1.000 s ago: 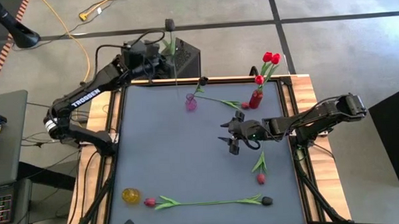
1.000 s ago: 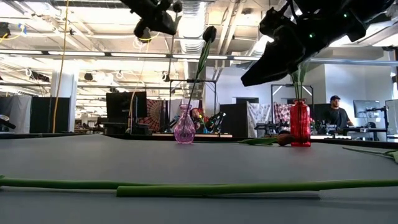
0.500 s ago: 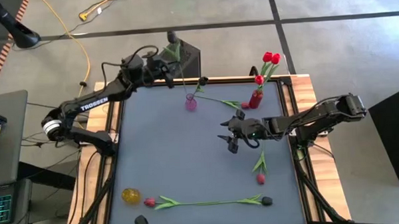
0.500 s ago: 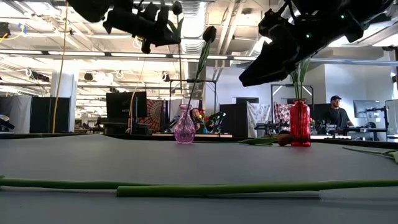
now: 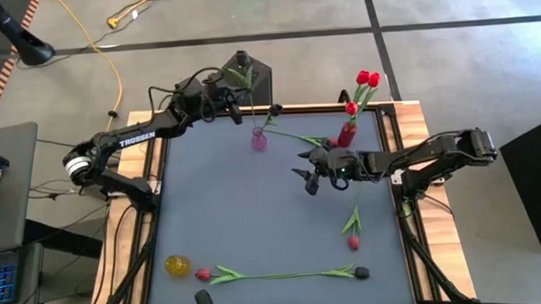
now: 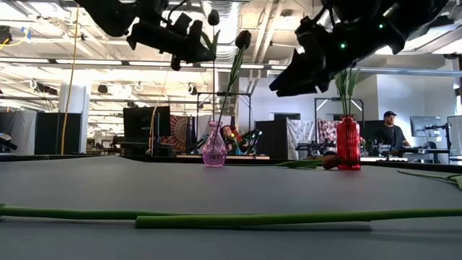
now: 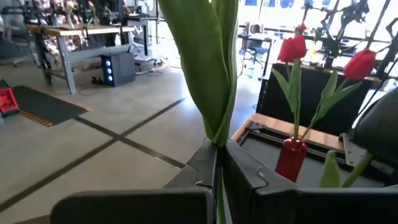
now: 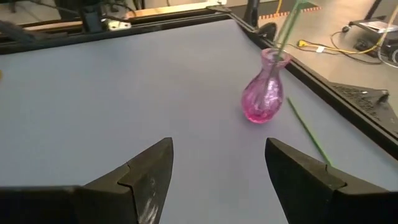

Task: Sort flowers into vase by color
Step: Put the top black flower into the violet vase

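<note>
My left gripper (image 5: 235, 104) hangs over the table's far edge, shut on a dark-headed flower (image 5: 243, 57) that stands upright. Just right of it stands the pink vase (image 5: 258, 140) on its base, and the stem of another dark flower (image 6: 243, 38) sticks into it. The red vase (image 5: 346, 132) at the far right holds red tulips (image 5: 367, 77). My right gripper (image 5: 306, 174) hovers open above the table's middle right and points at the pink vase (image 8: 264, 94). More flowers lie flat on the table. My left gripper pinches the dark flower's thin stem (image 7: 218, 163) between its two fingers, just below where the leaves (image 7: 211, 68) spread. The fingers come in level from the table's left, across the stem. The flower stands upright, head (image 6: 214, 16) above the gripper, clear of the table.
One flower (image 5: 297, 136) lies between the two vases. A red-headed one (image 5: 353, 232) lies near the right edge. Two more (image 5: 284, 275) lie end to end along the near edge. A yellow vase (image 5: 177, 264) stands at the near left.
My left gripper has come down and gone right toward the pink vase, tipping to level, with the dark flower still upright in it. My right gripper has gone a little toward the far edge and turned toward the pink vase, staying open.
</note>
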Robot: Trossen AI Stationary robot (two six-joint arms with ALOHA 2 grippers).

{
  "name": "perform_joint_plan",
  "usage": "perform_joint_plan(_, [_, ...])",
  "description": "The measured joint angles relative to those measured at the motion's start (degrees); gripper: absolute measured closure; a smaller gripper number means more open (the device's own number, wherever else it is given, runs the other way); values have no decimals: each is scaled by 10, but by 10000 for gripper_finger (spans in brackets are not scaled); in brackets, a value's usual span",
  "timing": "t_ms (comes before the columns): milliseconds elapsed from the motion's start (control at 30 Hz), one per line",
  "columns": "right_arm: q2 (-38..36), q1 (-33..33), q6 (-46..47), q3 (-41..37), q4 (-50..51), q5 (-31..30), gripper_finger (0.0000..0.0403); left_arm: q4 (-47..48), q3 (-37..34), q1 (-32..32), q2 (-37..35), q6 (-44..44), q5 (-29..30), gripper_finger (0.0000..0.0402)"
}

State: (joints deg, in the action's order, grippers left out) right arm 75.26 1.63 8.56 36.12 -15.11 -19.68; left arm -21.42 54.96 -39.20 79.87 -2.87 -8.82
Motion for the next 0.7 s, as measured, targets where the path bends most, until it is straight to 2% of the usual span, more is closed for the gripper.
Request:
perform_joint_plan(367, [0,27,-1,0,0,0,121,-1,0,0,9,9,-28,401])
perform_joint_plan(600, [0,30,-2,0,0,0,121,25,0,14,9,22,-25,401])
perform_joint_plan(700, [0,30,-2,0,0,0,121,-17,-26,17,8,31,-8,401])
